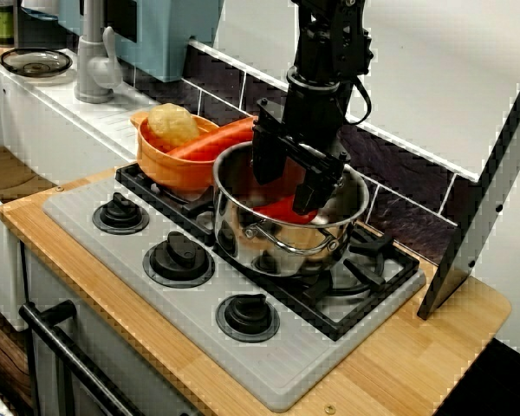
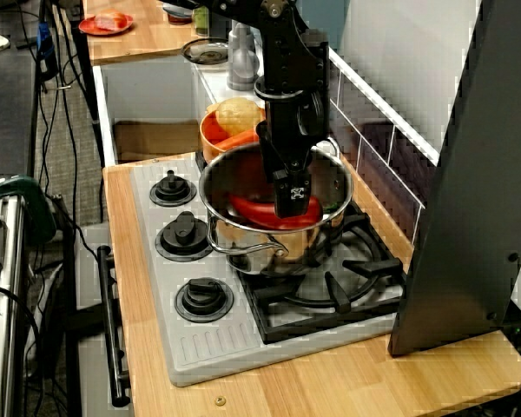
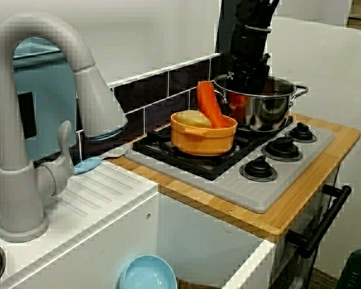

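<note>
- The red, curved, glossy piece of toy food (image 2: 247, 211) lies on the floor of the pot. Seen along the counter, its long axis runs side to side across the bottom.
- The black two-fingered gripper (image 1: 288, 192) hangs straight down into the pot, directly above that red piece. It sits over the end nearer the tiled wall, so most of the red length stretches away towards the knob side.
- In the close view of the stove the fingers stand apart, with red showing between their tips. From here I cannot tell whether the pads actually touch it.
- The shiny stainless-steel pot (image 1: 243, 234) has a loop handle on its front and stands on the black burner grate (image 1: 373, 277).
- Just beside the pot, on the sink side, is a round orange bowl (image 1: 169, 169). It holds a pale yellow, potato-like lump (image 1: 172, 124) and a long orange carrot (image 1: 212, 143) leaning over the bowl's rim towards the pot.
- The grey stove top (image 1: 95, 247) carries three black knobs (image 1: 178, 257) along its front edge and is set into a light wooden counter (image 1: 399, 364).
- Farther off is a grey tap (image 1: 94, 52) over the white sink unit, with a small light-blue bowl (image 3: 147, 277) down in the basin in the view from the sink side.
- A dark flat panel (image 1: 477, 199) leans at the far end of the counter.
</note>
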{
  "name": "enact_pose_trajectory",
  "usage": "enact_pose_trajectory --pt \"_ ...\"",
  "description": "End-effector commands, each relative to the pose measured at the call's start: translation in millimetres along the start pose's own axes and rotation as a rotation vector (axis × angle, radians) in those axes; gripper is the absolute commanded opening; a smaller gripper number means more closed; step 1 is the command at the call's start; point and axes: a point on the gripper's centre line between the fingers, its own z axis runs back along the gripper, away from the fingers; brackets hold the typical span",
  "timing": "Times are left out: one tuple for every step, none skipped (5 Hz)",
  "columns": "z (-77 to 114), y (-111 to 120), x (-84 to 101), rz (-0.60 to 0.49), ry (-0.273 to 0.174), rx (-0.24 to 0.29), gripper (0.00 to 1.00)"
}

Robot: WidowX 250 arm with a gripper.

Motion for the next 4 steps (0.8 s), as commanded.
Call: enact_pose_trajectory --pt "0.0 0.0 0.0 0.0 0.0 0.0 1.0" --pt "1.4 -8.6 -15.0 -0.014 -0.004 0.006 1.0" --pt "-2.9 -12.0 -25.2 -0.033 -0.015 0.003 1.0" --pt "-5.3 -7.7 -23.0 -0.023 -0.038 0.013 1.0"
